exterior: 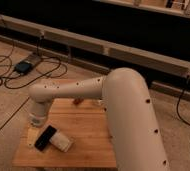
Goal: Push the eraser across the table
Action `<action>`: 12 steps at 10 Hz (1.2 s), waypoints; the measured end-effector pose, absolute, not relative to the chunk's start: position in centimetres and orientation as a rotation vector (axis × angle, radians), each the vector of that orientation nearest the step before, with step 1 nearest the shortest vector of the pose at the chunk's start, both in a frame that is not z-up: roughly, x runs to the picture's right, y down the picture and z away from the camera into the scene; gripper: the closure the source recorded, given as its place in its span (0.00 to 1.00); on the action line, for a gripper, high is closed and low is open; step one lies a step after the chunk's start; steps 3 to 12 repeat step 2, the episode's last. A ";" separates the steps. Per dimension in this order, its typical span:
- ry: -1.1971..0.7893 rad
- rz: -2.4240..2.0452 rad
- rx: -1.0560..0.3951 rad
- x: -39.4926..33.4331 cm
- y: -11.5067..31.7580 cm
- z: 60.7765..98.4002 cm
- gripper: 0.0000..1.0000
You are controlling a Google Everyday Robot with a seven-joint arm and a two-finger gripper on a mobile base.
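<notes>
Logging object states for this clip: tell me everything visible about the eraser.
The eraser cannot be made out. The open gripper hangs over the wooden table, near its front-left corner.

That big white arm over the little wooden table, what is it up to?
A one-armed robot is working near the left end of the wooden table. Its arm bends over the tabletop and its tool is above the table's left edge. The aim is to push the eraser across the table.
</notes>
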State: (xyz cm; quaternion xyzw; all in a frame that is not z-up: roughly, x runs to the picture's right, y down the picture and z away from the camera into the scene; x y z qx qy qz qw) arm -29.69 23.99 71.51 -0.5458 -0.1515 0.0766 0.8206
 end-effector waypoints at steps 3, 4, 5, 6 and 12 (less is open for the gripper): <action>-0.322 0.164 -1.163 -29.6 24.0 71.5 0.20; -0.322 0.164 -1.163 -29.6 24.0 71.5 0.20; -0.322 0.164 -1.163 -29.6 24.0 71.5 0.20; -0.322 0.164 -1.163 -29.6 24.0 71.5 0.20; -0.322 0.164 -1.163 -29.6 24.0 71.5 0.20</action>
